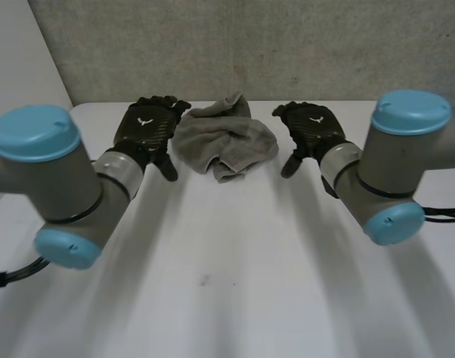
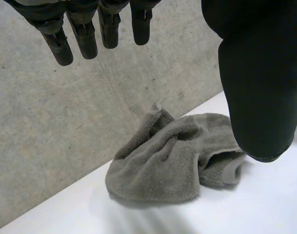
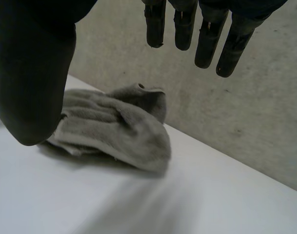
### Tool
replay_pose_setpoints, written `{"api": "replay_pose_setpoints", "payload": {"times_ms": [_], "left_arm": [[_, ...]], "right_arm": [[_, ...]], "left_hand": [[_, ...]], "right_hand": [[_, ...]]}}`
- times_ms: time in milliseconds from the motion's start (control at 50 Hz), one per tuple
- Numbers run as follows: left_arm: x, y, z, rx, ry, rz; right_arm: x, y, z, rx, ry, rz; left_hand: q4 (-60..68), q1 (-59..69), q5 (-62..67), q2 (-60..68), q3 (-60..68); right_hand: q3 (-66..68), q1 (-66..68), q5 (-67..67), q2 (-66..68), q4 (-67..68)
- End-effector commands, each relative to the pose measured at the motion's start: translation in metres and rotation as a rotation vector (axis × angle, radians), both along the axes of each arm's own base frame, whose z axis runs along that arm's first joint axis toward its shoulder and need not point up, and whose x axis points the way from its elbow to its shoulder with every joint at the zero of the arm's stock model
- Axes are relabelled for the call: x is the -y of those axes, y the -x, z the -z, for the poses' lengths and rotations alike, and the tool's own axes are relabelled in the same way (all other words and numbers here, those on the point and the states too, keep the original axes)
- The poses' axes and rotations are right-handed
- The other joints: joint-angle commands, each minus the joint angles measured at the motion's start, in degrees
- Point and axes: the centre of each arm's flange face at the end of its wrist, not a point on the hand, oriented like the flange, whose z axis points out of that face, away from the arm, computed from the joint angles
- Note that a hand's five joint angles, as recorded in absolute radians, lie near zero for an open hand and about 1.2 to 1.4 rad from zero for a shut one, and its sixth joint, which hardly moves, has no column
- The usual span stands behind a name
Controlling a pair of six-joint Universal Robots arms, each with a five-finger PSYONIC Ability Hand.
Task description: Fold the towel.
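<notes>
both hands hovering spread wide, left hand [image 1: 148, 128] and right hand [image 1: 312, 129] flanking the crumpled towel [image 1: 226, 138], holding nothing; grabbing this bunched heap blindly risks pinching several layers together.

A crumpled grey towel [image 1: 226, 138] lies on the white table [image 1: 227, 283], left hand [image 1: 144, 130] and right hand [image 1: 315, 128] just beside it.

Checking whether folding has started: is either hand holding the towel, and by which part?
Nothing is held. The left hand and right hand are open, one on each side of the crumpled towel.
</notes>
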Motion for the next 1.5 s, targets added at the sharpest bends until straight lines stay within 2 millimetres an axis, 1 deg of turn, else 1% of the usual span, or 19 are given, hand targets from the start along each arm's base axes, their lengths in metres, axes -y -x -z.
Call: {"api": "replay_pose_setpoints", "payload": {"times_ms": [20,40,60,80,100,140,160,200,320,340,420,520,700,740,960,1120,1240,1380,1500], "left_arm": [[-0.020,-0.024,0.003,0.019,-0.043,-0.036],[-0.024,-0.027,0.007,0.028,-0.058,-0.038],[-0.024,-0.027,0.007,0.028,-0.058,-0.038],[-0.029,-0.029,0.009,0.032,-0.070,-0.038],[-0.034,-0.032,0.011,0.035,-0.078,-0.038],[-0.038,-0.034,0.010,0.034,-0.079,-0.039],[-0.038,-0.034,0.010,0.034,-0.079,-0.039],[-0.044,-0.040,0.011,0.037,-0.089,-0.047],[-0.053,-0.048,0.016,0.043,-0.108,-0.058],[-0.053,-0.048,0.016,0.043,-0.108,-0.058],[-0.055,-0.050,0.019,0.040,-0.116,-0.063],[-0.054,-0.056,0.019,0.029,-0.119,-0.081],[-0.056,-0.058,0.017,0.024,-0.118,-0.084],[-0.058,-0.059,0.016,0.022,-0.113,-0.084],[-0.057,-0.059,0.018,0.015,-0.099,-0.086],[-0.057,-0.059,0.018,0.016,-0.100,-0.086],[-0.057,-0.059,0.018,0.016,-0.100,-0.086],[-0.058,-0.059,0.020,0.018,-0.106,-0.086],[-0.058,-0.060,0.021,0.019,-0.108,-0.087]], "right_arm": [[0.018,-0.023,0.016,0.063,-0.069,-0.023],[0.022,-0.029,0.022,0.076,-0.086,-0.026],[0.022,-0.029,0.022,0.077,-0.087,-0.026],[0.026,-0.033,0.027,0.090,-0.100,-0.030],[0.026,-0.034,0.027,0.090,-0.100,-0.030],[0.031,-0.045,0.040,0.097,-0.133,-0.047],[0.031,-0.045,0.040,0.097,-0.133,-0.047],[0.031,-0.057,0.051,0.096,-0.150,-0.077],[0.039,-0.065,0.062,0.115,-0.144,-0.086],[0.040,-0.066,0.066,0.118,-0.147,-0.087],[0.036,-0.070,0.075,0.115,-0.162,-0.107],[0.035,-0.072,0.076,0.116,-0.163,-0.107],[0.035,-0.073,0.074,0.119,-0.152,-0.106],[0.034,-0.075,0.074,0.121,-0.148,-0.113],[0.029,-0.081,0.078,0.102,-0.133,-0.131],[0.030,-0.081,0.078,0.030,-0.069,-0.130],[0.032,-0.078,0.081,-0.071,0.002,-0.102],[0.027,-0.086,0.084,-0.175,0.109,-0.128],[0.023,-0.091,0.084,-0.192,0.139,-0.142]], "left_hand": [[0.87,0.83,-1.12,0.93,0.87],[0.70,0.67,-1.29,0.77,0.70],[0.70,0.67,-1.29,0.77,0.70],[0.70,0.67,-1.29,0.77,0.70],[0.70,0.67,-1.29,0.77,0.70],[0.70,0.67,-1.29,0.77,0.70],[0.70,0.67,-1.29,0.77,0.70],[0.53,0.50,-1.46,0.60,0.53],[0.48,0.45,-1.51,0.55,0.48],[0.48,0.45,-1.51,0.55,0.48],[0.48,0.45,-1.51,0.55,0.48],[0.48,0.45,-1.51,0.55,0.48],[0.48,0.45,-1.51,0.55,0.48],[0.48,0.45,-1.51,0.55,0.48],[0.48,0.45,-1.51,0.55,0.48],[0.48,0.45,-1.51,0.55,0.48],[0.48,0.45,-1.51,0.55,0.48],[0.48,0.45,-1.51,0.55,0.48],[0.48,0.45,-1.51,0.55,0.48]], "right_hand": [[-3.99,-2.06,-3.24,-4.39,-4.80],[-3.99,-2.06,-3.24,-4.39,-4.80],[-3.99,-2.06,-3.24,-4.39,-4.80],[-3.99,-2.06,-3.24,-4.39,-4.80],[-3.99,-2.06,-3.24,-4.39,-4.80],[-3.99,-2.06,-3.24,-4.39,-4.80],[-3.99,-2.06,-3.24,-4.39,-4.80],[-3.99,-2.06,-3.24,-4.39,-4.80],[-3.99,-2.06,-3.24,-4.39,-4.80],[-3.99,-2.06,-3.24,-4.39,-4.80],[-3.99,-2.06,-3.24,-4.39,-4.80],[-3.07,-1.14,-2.31,-3.47,-3.88],[-0.04,1.89,0.72,-0.44,-0.85],[5.65,7.58,6.40,5.25,4.84],[13.42,15.35,14.17,13.02,12.61],[15.27,17.20,16.02,14.87,14.46],[15.27,17.20,16.02,14.87,14.46],[15.27,17.20,16.02,14.87,14.46],[15.43,17.37,16.19,15.04,14.63]]}}
